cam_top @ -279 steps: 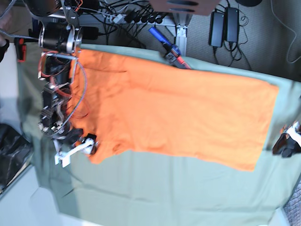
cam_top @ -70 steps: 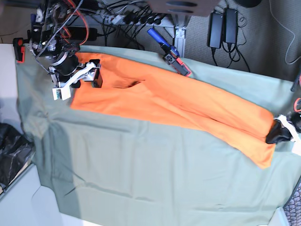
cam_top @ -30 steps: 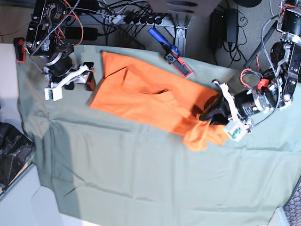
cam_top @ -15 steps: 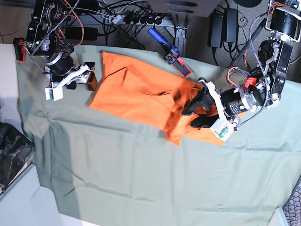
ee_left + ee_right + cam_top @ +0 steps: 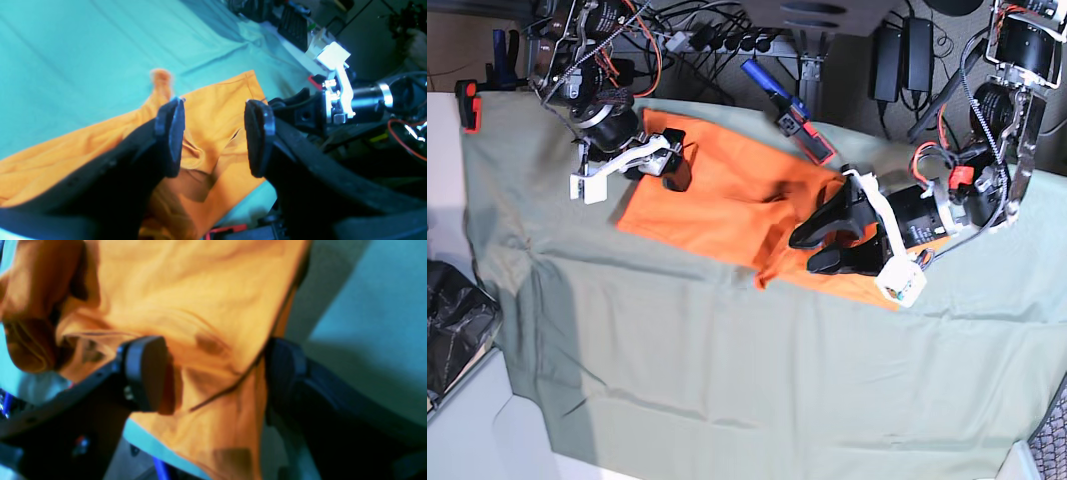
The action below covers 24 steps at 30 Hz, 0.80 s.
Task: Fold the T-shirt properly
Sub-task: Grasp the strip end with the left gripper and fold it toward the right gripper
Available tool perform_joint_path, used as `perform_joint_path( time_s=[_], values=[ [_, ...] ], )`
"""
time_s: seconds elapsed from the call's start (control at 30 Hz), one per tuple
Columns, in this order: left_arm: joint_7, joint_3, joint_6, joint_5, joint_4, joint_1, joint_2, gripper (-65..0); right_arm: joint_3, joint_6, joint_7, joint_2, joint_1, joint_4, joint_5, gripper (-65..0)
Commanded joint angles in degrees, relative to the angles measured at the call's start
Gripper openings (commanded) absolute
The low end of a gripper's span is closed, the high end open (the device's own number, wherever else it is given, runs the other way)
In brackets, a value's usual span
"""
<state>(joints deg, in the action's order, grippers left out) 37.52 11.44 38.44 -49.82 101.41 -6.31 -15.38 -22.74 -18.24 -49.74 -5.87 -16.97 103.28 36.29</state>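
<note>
The left hand [image 5: 812,248] sits at the end of its arm, which reaches in from the right of the base view, and its two black fingers [image 5: 170,133] are partly open with nothing between them. The right hand [image 5: 672,160] is at the top left of that view, well above the table and tipped to the side. Its fingers [image 5: 146,370] are wide apart.
</note>
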Motion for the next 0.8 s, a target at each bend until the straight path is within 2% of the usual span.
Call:
perform_joint_path(
  time_s=[0.0, 0.23, 0.53, 0.77],
  values=[
    [-1.22, -0.22, 1.56, -1.22, 1.07, 0.72, 0.2, -32.6, -1.36, -5.75, 1.31, -0.61, 0.28, 0.9, 0.59, -20.3],
    [-1.22, -0.35, 1.56, -1.22, 1.09, 0.74, 0.26, -32.6, -8.2, -5.75, 1.07, -0.76, 0.11, 0.37, 1.9, -20.3],
    [-0.37, -2.1, 1.56, -1.38, 3.34, 0.74, 0.26, -32.6, -4.39, -5.75, 1.36, -0.57, 0.28, -0.72, 2.69, -20.3],
    [-1.97, -3.56, 1.56, 7.78, 2.14, 0.72, 0.24, -32.8, -3.69, -5.75, 2.4, 1.16, 0.28, -1.68, 2.34, -20.3]
  ],
)
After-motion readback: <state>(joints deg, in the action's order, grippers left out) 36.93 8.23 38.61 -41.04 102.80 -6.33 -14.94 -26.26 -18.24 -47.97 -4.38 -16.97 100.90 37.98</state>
